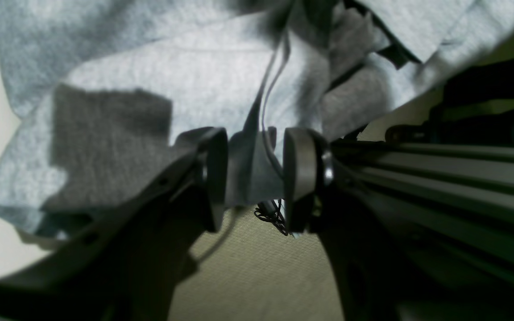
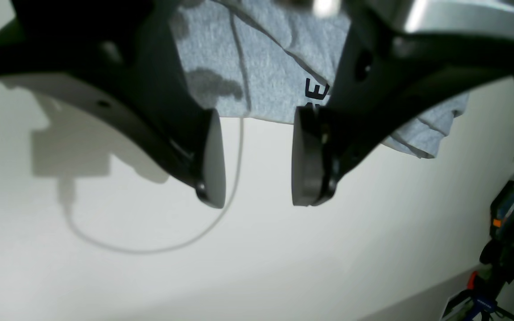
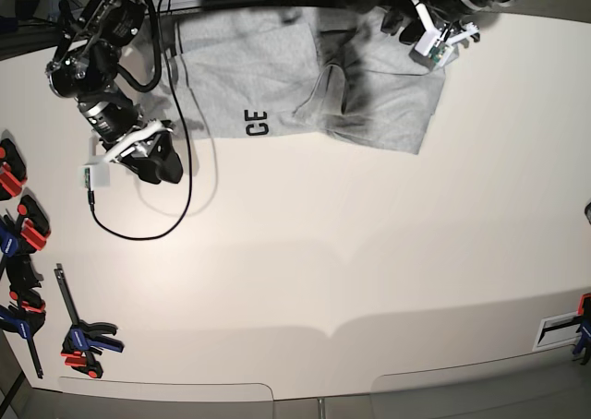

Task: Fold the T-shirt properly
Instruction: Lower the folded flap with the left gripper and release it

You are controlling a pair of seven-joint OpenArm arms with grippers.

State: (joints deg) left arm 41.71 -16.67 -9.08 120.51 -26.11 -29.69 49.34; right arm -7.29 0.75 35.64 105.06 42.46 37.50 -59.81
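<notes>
T-shirt (image 3: 305, 82) lies rumpled, lettering showing; my left gripper (image 1: 254, 176) is part open and empty above it, my right gripper (image 2: 257, 158) hovers beside its edge, agape and empty.

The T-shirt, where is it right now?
In the base view the T-shirt lies crumpled at the table's far edge, between both arms, with the left hand over its cloth, not holding it.

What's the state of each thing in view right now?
T-shirt: partly folded, rumpled, at the table's far edge, some black lettering showing.
Left gripper: part open, empty, above the T-shirt.
Right gripper: open, empty, above bare table beside the shirt's edge.
Clamps: lying unused at the table edge.
</notes>
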